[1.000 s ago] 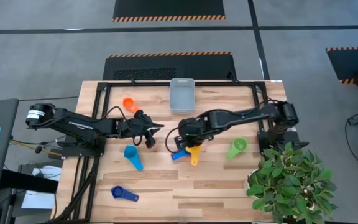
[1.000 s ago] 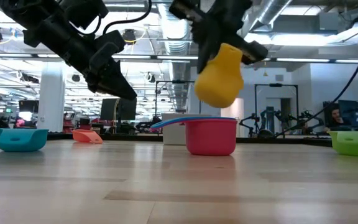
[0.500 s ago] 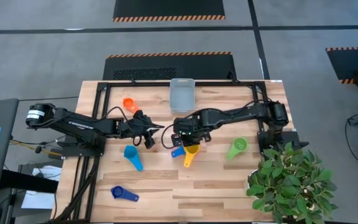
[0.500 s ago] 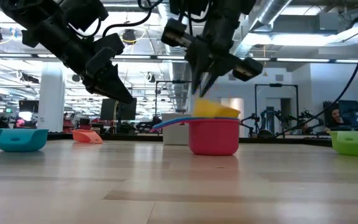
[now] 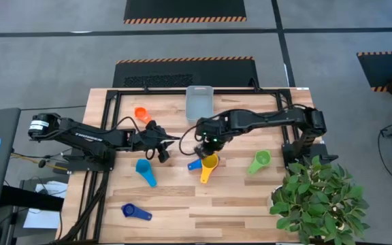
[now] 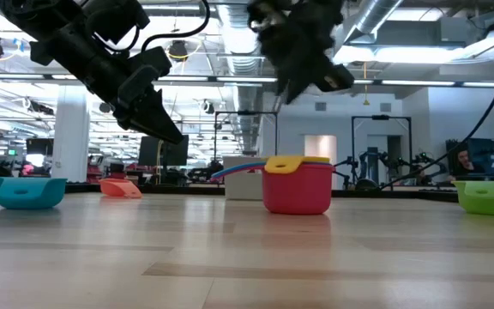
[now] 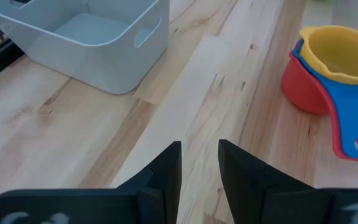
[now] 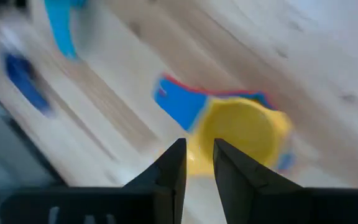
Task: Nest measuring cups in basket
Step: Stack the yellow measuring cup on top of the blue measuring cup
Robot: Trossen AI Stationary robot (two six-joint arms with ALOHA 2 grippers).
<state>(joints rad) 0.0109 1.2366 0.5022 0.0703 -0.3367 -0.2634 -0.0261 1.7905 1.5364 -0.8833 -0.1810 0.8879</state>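
A yellow measuring cup (image 5: 209, 162) sits nested in a blue cup (image 7: 344, 118), which sits in a red cup (image 6: 297, 190), mid-table. My right gripper (image 5: 205, 144) hovers open above this stack (image 8: 241, 134), touching nothing. My left gripper (image 5: 174, 141) waits open left of the stack, raised off the table. Resting bottom down on the table are an orange cup (image 5: 141, 113), a light blue cup (image 5: 145, 170), a dark blue cup (image 5: 135, 212) and a green cup (image 5: 259, 162). The pale basket (image 5: 199, 105) stands at the far edge, with nothing in it in the left wrist view.
A potted plant (image 5: 318, 197) overhangs the table's near right corner. Black frame rails (image 5: 107, 109) run along the far and side edges. Bare wood lies between the stack and the basket (image 7: 86, 37).
My right gripper has lowered the yellow cup, which hung tilted in its fingers, into the blue and red stack. It has let go and risen clear, rolling its wrist. The yellow cup now sits upright in the stack.
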